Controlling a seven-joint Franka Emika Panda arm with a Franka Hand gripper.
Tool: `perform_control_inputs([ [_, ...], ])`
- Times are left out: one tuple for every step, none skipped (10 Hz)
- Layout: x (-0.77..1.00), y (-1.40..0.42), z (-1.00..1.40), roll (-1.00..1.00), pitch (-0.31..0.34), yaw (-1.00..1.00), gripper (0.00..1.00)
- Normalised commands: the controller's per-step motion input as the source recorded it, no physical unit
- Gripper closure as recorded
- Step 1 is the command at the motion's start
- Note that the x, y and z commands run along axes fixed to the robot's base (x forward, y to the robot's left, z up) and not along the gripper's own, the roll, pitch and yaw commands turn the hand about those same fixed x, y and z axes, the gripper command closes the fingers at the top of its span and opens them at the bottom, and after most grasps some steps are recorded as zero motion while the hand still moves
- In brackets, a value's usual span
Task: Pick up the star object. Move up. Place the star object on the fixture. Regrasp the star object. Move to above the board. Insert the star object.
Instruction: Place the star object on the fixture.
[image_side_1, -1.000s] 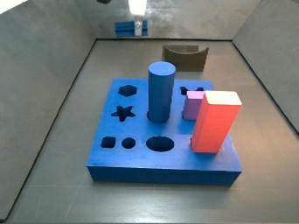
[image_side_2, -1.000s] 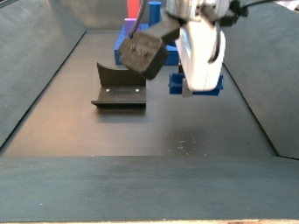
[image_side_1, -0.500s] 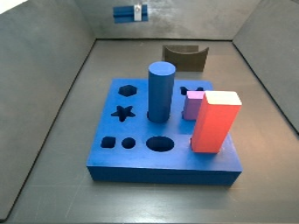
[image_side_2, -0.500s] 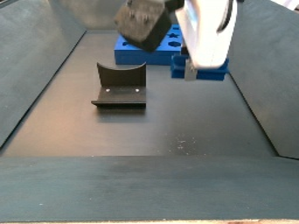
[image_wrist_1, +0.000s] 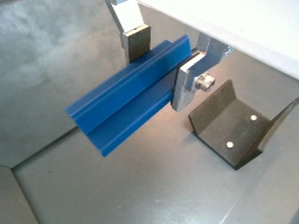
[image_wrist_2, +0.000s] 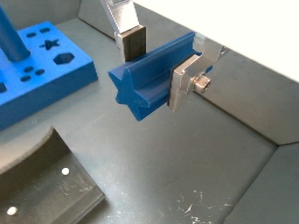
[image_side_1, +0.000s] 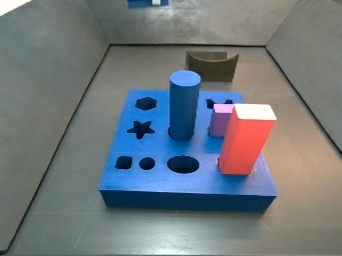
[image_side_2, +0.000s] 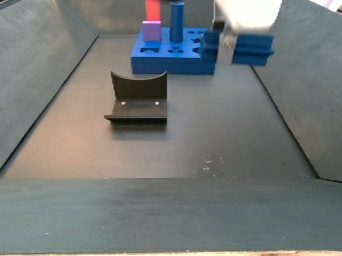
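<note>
High above worktop, hand (image_wrist_1: 162, 59) pinches star object (image_wrist_1: 126, 94) across ridged sides, clear of everything. Fixture (image_side_2: 136, 98) sits below, notch empty; height judged as clearance before set-down there. Board (image_side_1: 187, 158) star hole open, awaiting regrasp.

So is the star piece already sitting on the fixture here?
No: in a wrist view the pincer holds the star piece in the air, clear of the fixture on the floor.
</note>
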Motion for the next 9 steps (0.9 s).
perform_control_inputs([
  [1.00,-0.34,-0.56,0.03,-0.059,1.00,1.00],
  [1.00,-0.34,-0.58,0.03,-0.061,1.00,1.00],
  [1.00,-0.30,-0.56,0.03,-0.063,1.00,1.00],
  [1.00,-0.27,-0.53,0.02,-0.060,1.00,1.00],
  [1.00,-0.25,-0.46,0.01,-0.057,1.00,1.00],
  [1.00,-0.23,-0.42,0.01,-0.055,1.00,1.00],
  [1.00,-0.21,-0.40,0.00,-0.054,1.00,1.00],
  [1.00,-0.19,-0.37,0.00,-0.054,1.00,1.00],
  [1.00,-0.17,-0.34,-0.01,-0.054,1.00,1.00],
])
